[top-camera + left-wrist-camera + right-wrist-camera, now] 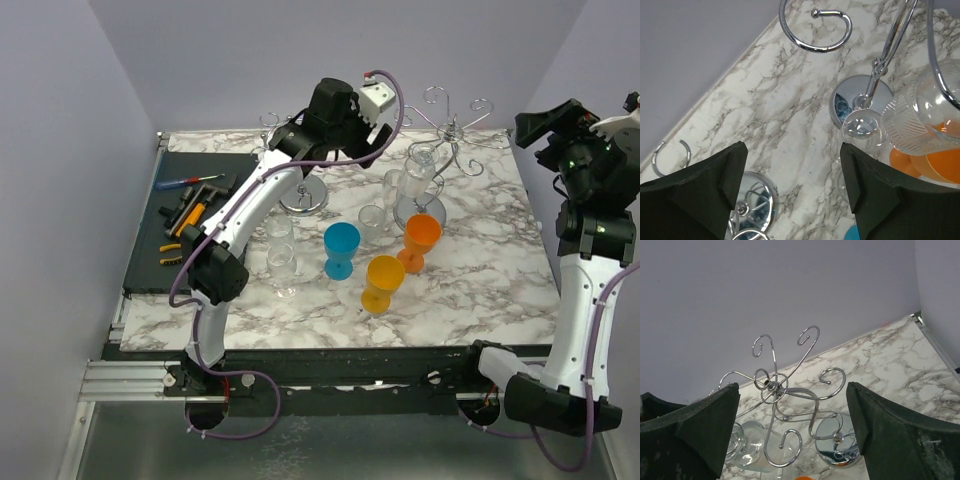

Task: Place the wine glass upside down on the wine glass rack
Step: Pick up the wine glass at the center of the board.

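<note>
A chrome wine glass rack (455,128) with curled hooks stands at the back right on a round base (420,210). A clear ribbed wine glass (420,172) hangs from one of its arms, bowl down and tilted. My left gripper (376,138) hovers just left of the rack, open and empty. In the left wrist view my gripper (792,172) is over bare marble, with the hanging glass (927,117) at the right and the rack base (861,97) beyond. My right gripper (530,125) is raised right of the rack, open and empty. In the right wrist view, that gripper (795,427) faces the rack hub (771,385) and the hanging glass (747,447).
A second chrome stand has its base (303,197) at the back left. Clear glasses (281,250) stand left of centre, more (373,218) near the rack. A blue goblet (341,248) and two orange goblets (421,238) (383,282) stand mid-table. A black tool tray (190,215) lies left.
</note>
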Controlling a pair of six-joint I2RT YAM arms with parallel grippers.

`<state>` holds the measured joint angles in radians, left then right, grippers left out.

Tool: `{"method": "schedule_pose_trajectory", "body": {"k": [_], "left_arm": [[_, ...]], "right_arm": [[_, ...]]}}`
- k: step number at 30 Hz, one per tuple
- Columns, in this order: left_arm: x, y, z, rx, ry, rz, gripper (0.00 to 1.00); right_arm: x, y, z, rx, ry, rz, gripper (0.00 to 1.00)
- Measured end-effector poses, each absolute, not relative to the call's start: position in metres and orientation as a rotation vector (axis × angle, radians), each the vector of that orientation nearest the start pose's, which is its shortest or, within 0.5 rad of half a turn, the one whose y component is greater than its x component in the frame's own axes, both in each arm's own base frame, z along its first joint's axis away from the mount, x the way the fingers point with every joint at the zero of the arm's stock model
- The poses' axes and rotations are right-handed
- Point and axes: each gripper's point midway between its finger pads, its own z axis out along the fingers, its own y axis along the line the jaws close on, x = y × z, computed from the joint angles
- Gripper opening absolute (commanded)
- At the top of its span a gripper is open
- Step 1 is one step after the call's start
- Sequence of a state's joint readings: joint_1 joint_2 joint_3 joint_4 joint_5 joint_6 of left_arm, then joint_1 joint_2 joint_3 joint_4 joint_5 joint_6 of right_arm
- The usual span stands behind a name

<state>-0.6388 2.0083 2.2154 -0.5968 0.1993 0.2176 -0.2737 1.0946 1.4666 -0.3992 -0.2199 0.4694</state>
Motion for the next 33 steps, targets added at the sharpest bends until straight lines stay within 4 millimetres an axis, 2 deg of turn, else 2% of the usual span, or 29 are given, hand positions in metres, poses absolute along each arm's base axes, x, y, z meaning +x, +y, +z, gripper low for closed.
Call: {"method": "schedule_pose_trajectory", "body": {"k": [5,11,14,20,25,33], "left_arm": [[0.446,-0.371,0.294,0.913,1.863,-0.533,0.81],[0.448,-0.383,0.258,0.861,1.983,-0.607,0.81],[0.448,-0.39,0.254,0.83,2.009,-0.657,0.82],[0.443,-0.397,0.26,0.803,2.018,-0.728,0.79],[0.442,-0.4,0.255,0.805,2.03,-0.75,0.76],[0.444,-0.404,0.228,0.817,2.082,-0.758,0.7]], "right_arm": [[0.326,-0.041,0.462,0.431,1.498,0.282,0.92],[0.316,-0.043,0.456,0.445,1.49,0.261,0.92],[0.316,-0.044,0.446,0.453,1.509,0.255,0.92],[0.321,-0.046,0.419,0.476,1.562,0.252,0.9],[0.32,-0.047,0.418,0.475,1.561,0.24,0.89],[0.317,-0.048,0.421,0.478,1.55,0.231,0.87]]}}
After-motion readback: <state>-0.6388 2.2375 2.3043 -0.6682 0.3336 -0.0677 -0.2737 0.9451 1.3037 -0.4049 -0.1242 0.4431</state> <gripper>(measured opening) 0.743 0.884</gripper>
